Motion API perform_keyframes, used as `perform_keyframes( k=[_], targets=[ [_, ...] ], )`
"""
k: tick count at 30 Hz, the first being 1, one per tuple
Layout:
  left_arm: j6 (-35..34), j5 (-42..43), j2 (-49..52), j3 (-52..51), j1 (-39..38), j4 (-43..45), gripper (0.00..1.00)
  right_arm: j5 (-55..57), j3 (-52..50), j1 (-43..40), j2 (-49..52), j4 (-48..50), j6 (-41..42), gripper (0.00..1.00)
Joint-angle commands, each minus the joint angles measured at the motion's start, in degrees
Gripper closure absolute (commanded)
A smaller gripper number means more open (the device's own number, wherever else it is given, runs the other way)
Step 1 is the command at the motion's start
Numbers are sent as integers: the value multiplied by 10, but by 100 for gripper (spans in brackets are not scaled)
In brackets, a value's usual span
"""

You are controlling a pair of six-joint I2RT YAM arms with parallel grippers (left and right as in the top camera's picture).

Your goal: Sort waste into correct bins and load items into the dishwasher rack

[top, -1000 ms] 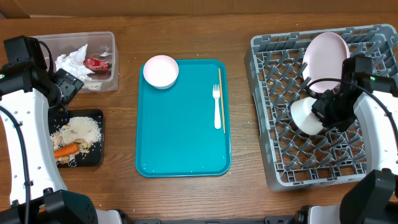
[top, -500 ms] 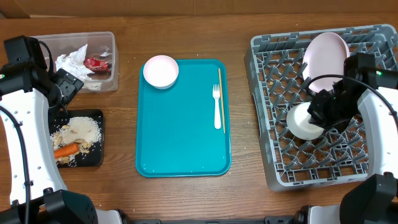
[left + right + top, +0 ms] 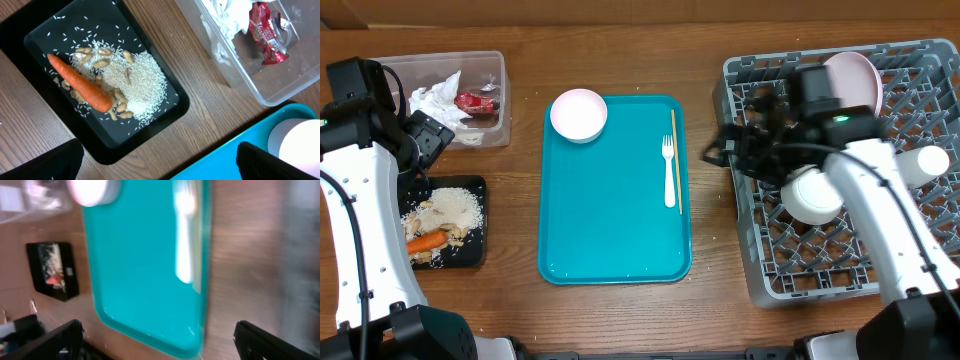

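**Figure: Slip hazards at the next pickup**

Left gripper [image 3: 160,165], spread wide and empty, hangs beside the black tray [image 3: 150,130] holding the carrot [image 3: 80,82]. Bowl [image 3: 578,114], fork [image 3: 669,175] and wooden stick [image 3: 674,135] lie on the teal tray [image 3: 610,230]. Right gripper [image 3: 160,342], wide and empty, hovers beside the dishwasher rack [image 3: 760,280]. The flat fork may slip from the fingers or knock the adjacent stick.

Big tray [image 3: 610,220] in the middle — bowl [image 3: 578,113], fork [image 3: 669,175] and stick [image 3: 673,130] on it; tub [image 3: 420,70] and shallow tray [image 3: 475,255] left, rack [image 3: 740,240] right.

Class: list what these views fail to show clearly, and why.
Right wrist view: motion blur smears the fork; the wooden stick cannot be told.
Left wrist view: the frame edge cuts off the bowl.
Overhead: the right arm hides part of the plate.
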Motion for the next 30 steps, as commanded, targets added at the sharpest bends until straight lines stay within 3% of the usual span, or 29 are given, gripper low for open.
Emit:
perform_keyframes(
  k=[1,8,17,24,30],
  targets=[
    [3,-9,1,12,2,0,0,52,17,79,-9,84,104,0],
    [3,-9,1,12,2,0,0,70,17,162,42,268,158,0],
    [3,-9,1,12,2,0,0,70,34,182,185,446,216,1],
    [3,-9,1,12,2,0,0,83,176,186,312,436,217,7],
    [3,-9,1,12,2,1,0,143,216,202,368,429,227,11]
  ],
)
